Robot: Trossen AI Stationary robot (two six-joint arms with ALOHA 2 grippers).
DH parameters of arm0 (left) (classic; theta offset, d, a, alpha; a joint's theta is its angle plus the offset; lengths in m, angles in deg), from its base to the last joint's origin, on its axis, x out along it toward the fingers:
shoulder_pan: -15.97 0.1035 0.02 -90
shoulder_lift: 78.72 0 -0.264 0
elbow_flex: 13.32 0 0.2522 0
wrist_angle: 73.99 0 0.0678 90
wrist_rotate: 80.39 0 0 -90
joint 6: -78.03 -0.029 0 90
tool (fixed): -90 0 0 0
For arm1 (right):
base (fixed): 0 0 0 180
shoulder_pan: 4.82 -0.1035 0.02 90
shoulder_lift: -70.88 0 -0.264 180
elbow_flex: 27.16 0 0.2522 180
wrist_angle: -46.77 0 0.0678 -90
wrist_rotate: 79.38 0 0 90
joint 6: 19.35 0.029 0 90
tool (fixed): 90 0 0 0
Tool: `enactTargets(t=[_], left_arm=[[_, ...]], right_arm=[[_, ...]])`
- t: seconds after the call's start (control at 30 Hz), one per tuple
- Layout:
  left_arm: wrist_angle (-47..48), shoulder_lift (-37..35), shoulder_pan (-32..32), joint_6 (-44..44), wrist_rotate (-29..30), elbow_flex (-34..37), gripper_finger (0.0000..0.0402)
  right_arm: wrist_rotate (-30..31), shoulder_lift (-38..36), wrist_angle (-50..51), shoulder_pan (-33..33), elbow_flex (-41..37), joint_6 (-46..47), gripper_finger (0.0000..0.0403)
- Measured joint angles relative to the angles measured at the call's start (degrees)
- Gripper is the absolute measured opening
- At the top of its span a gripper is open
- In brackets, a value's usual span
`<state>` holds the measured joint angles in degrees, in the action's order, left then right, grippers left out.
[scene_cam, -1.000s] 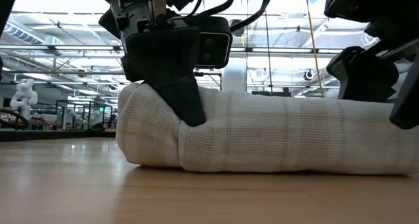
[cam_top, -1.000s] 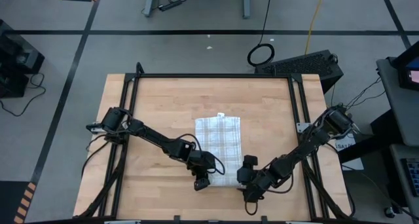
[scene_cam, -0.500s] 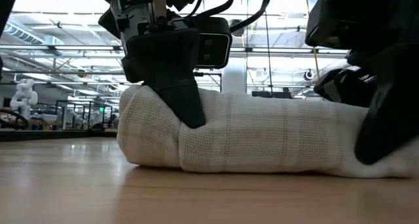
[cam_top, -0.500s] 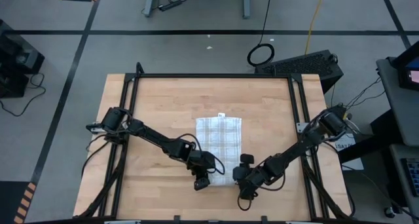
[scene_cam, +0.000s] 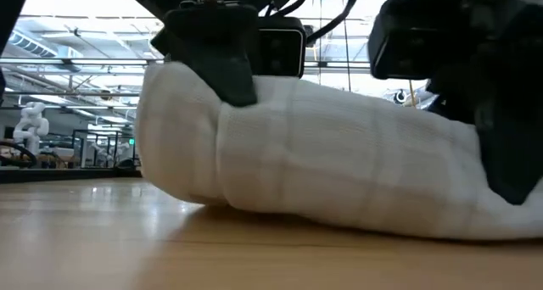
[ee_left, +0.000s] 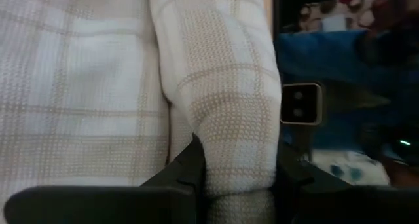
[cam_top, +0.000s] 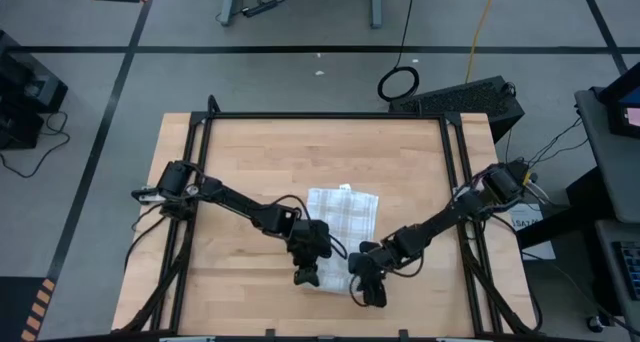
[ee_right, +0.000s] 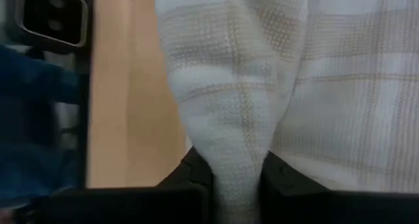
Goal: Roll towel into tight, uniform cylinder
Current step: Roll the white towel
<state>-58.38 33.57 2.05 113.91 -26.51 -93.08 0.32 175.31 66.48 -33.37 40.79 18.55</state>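
Two grippers pinch the towel [cam_top: 340,222] near the table's [cam_top: 240,152] front edge: the left gripper [cam_top: 308,275] clamps one end of the rolled portion, the right gripper [cam_top: 366,290] the other. Rolling looks midway, with flat cloth remaining beyond. The next move calls for turning both ends evenly, keeping the roll tight.

Overhead, table-level and two close wrist cameras, all on the towel [cam_top: 341,214].
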Motion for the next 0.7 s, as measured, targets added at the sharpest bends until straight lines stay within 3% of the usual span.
enactTargets(t=[0.3,0.4,0.53,0.7], left_arm=[[1.71,0.63,3.05,1.82,-13.35,-0.04,0.0099],[2.10,0.63,3.61,2.70,-12.34,-0.04,0.0099],[2.34,0.63,3.57,4.41,-5.48,-0.04,0.0107],[4.94,0.22,3.52,5.29,-2.61,-0.02,0.0149]], right_arm=[[-12.20,0.10,-1.85,6.12,0.00,-1.85,0.0054],[-13.40,0.10,-1.72,6.68,-0.07,-1.77,0.0054],[-13.75,0.14,-1.23,6.62,-0.15,-1.18,0.0053],[-14.20,0.14,-1.54,6.71,-0.15,-1.90,0.0050]])
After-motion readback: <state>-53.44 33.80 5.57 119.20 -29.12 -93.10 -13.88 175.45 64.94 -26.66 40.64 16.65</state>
